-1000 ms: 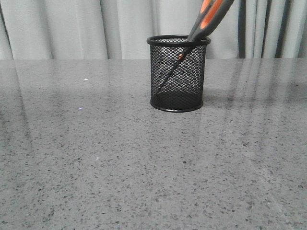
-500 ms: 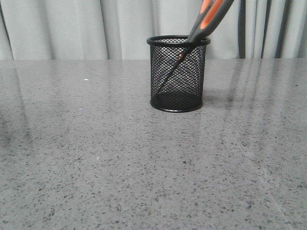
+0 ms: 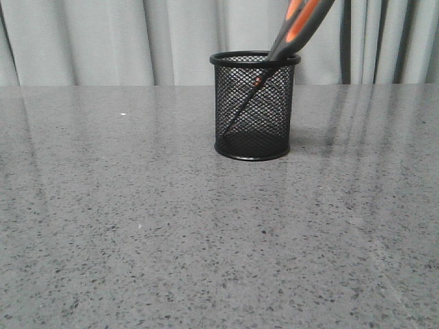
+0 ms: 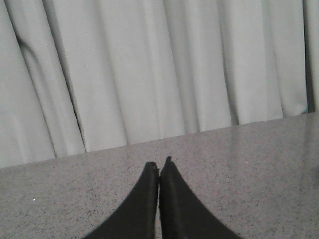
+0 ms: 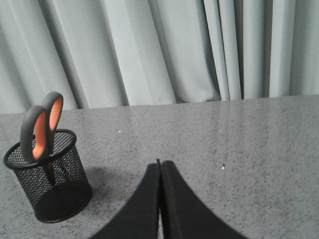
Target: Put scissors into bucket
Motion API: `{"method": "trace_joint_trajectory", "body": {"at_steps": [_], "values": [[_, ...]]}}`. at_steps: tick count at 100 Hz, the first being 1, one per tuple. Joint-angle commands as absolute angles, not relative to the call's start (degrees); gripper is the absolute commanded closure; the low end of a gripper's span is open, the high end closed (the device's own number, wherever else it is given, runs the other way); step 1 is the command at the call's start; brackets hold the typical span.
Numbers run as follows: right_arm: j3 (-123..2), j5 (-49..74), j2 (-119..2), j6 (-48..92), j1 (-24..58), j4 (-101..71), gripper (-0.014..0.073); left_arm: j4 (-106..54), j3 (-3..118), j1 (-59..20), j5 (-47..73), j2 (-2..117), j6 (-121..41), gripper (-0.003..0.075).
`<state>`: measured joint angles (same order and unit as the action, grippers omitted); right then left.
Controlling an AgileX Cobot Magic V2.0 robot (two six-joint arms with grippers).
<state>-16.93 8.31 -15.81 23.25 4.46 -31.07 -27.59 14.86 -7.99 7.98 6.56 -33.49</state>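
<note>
The scissors [image 3: 296, 33] stood blades-down inside the bucket [image 3: 254, 106], their long axis tilted so the handles leaned out over the rim on the robot's right side and rose past the top of the front view. The blade tips rested near the base on the opposite side. Judged from that, the task looked done, and any coming move was only a retreat.

The right gripper [image 5: 159, 167] had its fingers pressed together and held nothing; the bucket [image 5: 49, 181] lay ahead of it and well off to one side, apart from the fingertips, with the orange-lined loops [image 5: 42, 130] above the rim. The left gripper [image 4: 159, 167] was likewise pressed together and empty, facing only the table [image 4: 249, 164] and curtain [image 4: 149, 69], with neither task thing in its view. The right arm therefore seemed the nearer.

No brand, label or writing could be read on anything.
</note>
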Motion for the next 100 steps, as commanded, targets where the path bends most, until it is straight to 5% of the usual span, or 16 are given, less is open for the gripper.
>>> {"method": "trace_joint_trajectory", "body": {"at_steps": [1, 82, 100], "values": [[-17.9, 4.9, -15.3, 23.4, 4.2, -33.5, 0.0652, -29.1, 16.2, -7.8, 3.0, 5.9, -32.8, 0.0741], [-17.8, 6.1, -15.3, 23.4, 4.2, -35.1, 0.0652, -29.1, 16.1, -7.8, 3.0, 5.8, -32.8, 0.0741], [-17.8, 6.1, -15.3, 23.4, 4.2, -35.1, 0.0652, -13.4, 15.5, -7.6, 3.9, 5.8, -22.7, 0.0741]]}}
